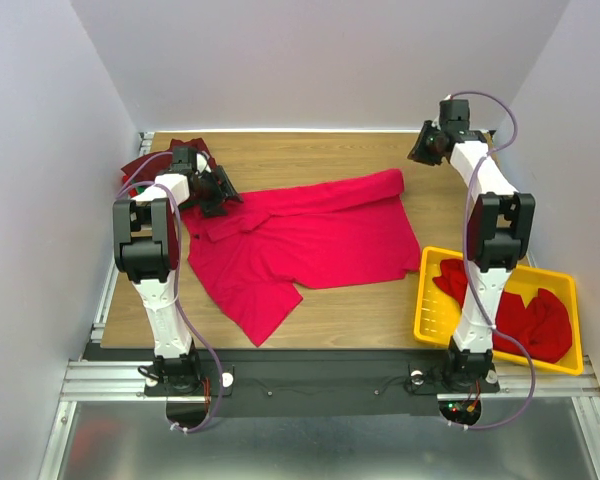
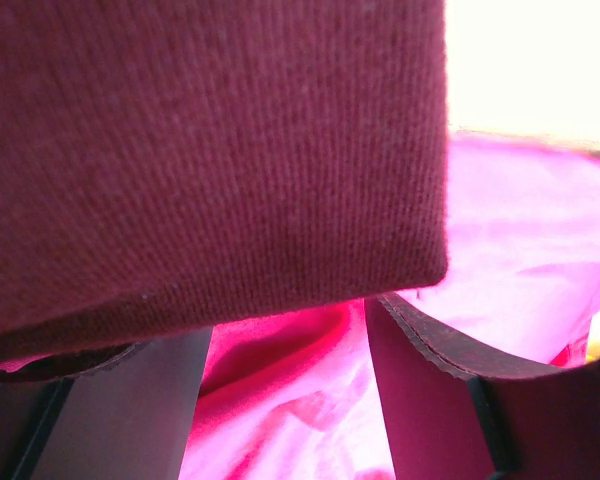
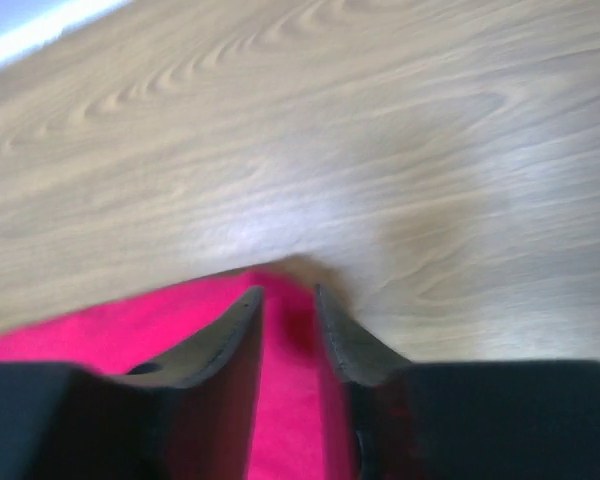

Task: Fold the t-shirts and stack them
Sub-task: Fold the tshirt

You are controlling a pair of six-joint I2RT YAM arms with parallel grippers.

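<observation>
Shirt status: one crimson t-shirt (image 1: 320, 240) lay spread but rumpled mid-table (image 1: 380, 310), its back side already folded over. Left gripper (image 1: 218, 192) sat low at its back-left edge with jaws apart. Wrist view showed crimson cloth in the gap and nothing visibly clamped. Dark maroon cloth (image 2: 210, 150) draped over the top of that view, probably from the maroon pile (image 1: 150, 160) just beside the arm. Right gripper (image 3: 288, 295) was above the shirt's back-right corner, jaws nearly together with red hem visible beyond the gap, not pinched. My read: neither arm was holding the shirt, with a fold already started. Yellow tray (image 1: 428, 300) at near right held more red shirts (image 1: 540, 320). No brand, label or writing was readable.
</observation>
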